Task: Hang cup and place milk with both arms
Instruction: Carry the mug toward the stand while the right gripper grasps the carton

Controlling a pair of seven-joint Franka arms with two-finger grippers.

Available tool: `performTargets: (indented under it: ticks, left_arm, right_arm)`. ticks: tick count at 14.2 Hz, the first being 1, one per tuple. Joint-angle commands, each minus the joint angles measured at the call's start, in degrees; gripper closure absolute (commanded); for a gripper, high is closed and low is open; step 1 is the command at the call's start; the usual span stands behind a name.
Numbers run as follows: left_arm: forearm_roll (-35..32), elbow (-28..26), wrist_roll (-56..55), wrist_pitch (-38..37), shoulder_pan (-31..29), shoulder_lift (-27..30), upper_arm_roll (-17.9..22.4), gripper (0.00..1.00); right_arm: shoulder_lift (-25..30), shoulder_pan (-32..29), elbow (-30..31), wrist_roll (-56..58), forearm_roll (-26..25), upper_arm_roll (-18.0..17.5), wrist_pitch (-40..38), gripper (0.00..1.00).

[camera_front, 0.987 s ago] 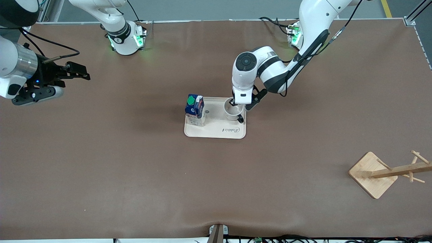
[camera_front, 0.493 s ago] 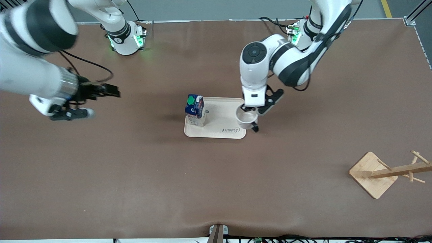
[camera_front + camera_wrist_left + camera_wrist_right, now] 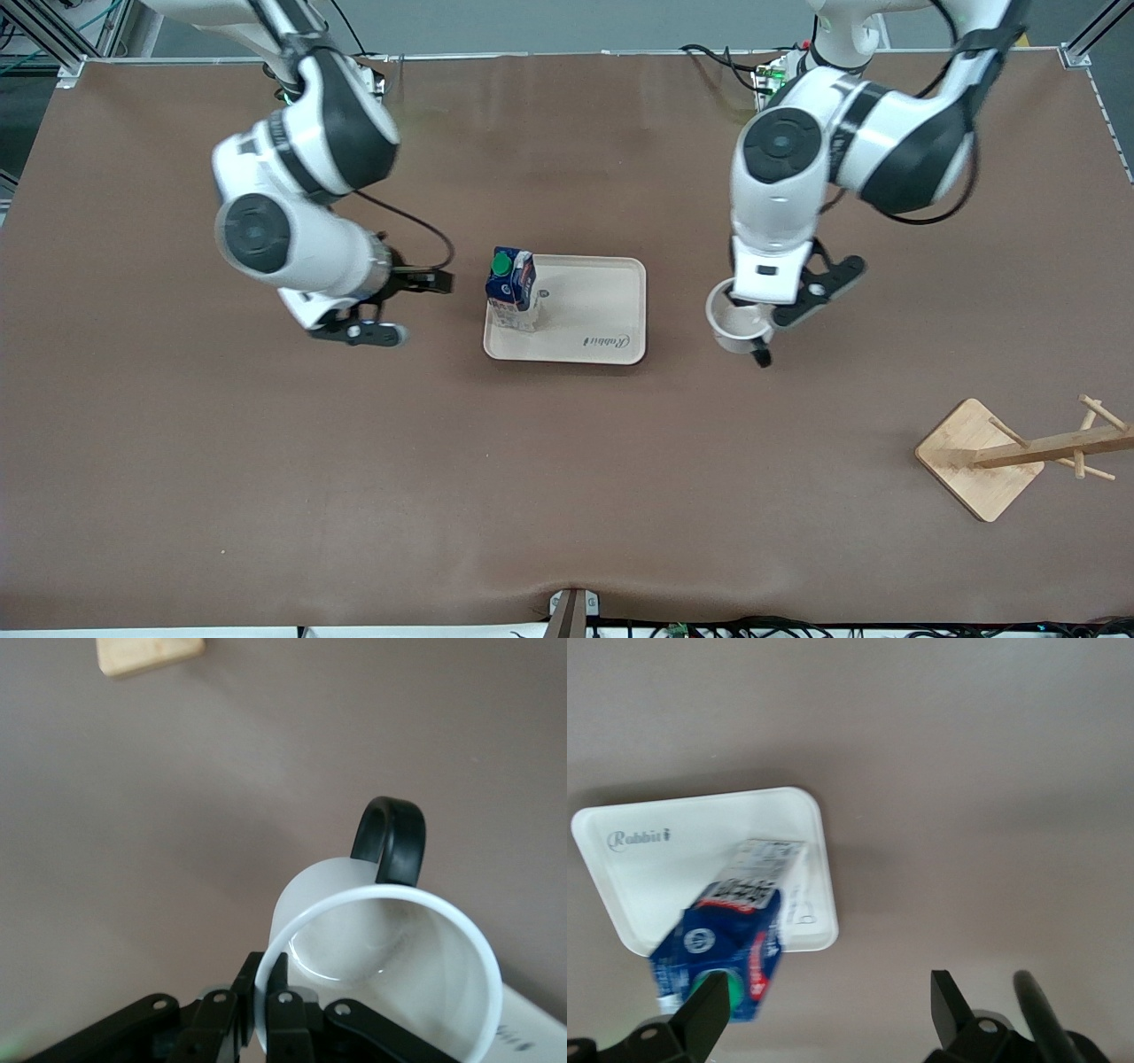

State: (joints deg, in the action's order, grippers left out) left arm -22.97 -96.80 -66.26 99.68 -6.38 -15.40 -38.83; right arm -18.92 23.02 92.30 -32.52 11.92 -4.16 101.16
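White cup [image 3: 737, 326] (black handle); blue-white milk [image 3: 512, 288], green cap.

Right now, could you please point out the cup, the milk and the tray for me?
cup [image 3: 733, 326]: front view, on its white rim.
milk [image 3: 513, 285]: front view, on its blue side.
tray [image 3: 594, 306]: front view, on its bare floor.

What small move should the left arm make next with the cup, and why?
Probably carry it on toward the wooden rack. The left gripper is shut on the rim of the cup, over bare table beside the tray, and the rack stands nearer the front camera, at the left arm's end.
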Motion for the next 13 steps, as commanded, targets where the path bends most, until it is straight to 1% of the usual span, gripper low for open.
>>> performTargets:
  ticks: [1,2,4,5,9,11,13]
  left_arm:
    - [3.27,5.2,13.04,-5.97,-4.67,0.37,-0.46,1.0]
    - [4.59,6.44,17.0,-7.72,-6.69,0.45,-0.55,1.0]
    - [4.87,8.11,25.61,-11.33,-9.78,0.45,-0.55,1.0]
    - [4.78,8.12,29.22,-12.65,-11.53,0.89,-0.55,1.0]
    - [4.61,8.55,42.85,-12.75,-18.04,2.65,-0.37,1.0]
    - [4.34,10.66,49.35,-12.75,-20.67,2.48,-0.11,1.0]
    - [3.99,12.15,58.4,-12.58,-23.84,1.95,-0.11,1.0]
  right_arm:
    - [-0.06,5.18,0.68,-5.87,0.74,0.64,4.28,0.0]
    - [-0.85,6.07,1.12,-8.15,0.65,0.64,5.35,0.0]
    - [-0.86,7.91,4.1,-9.23,0.03,0.64,8.24,0.0]
    - [-0.86,8.27,4.98,-9.49,0.03,0.64,9.48,0.0]
    - [-1.03,9.76,5.25,-11.16,0.03,0.64,9.84,0.0]
    - [-1.21,10.12,5.25,-11.69,0.03,0.64,10.63,0.0]
    - [-1.65,11.08,5.43,-12.04,0.03,0.73,11.25,0.0]
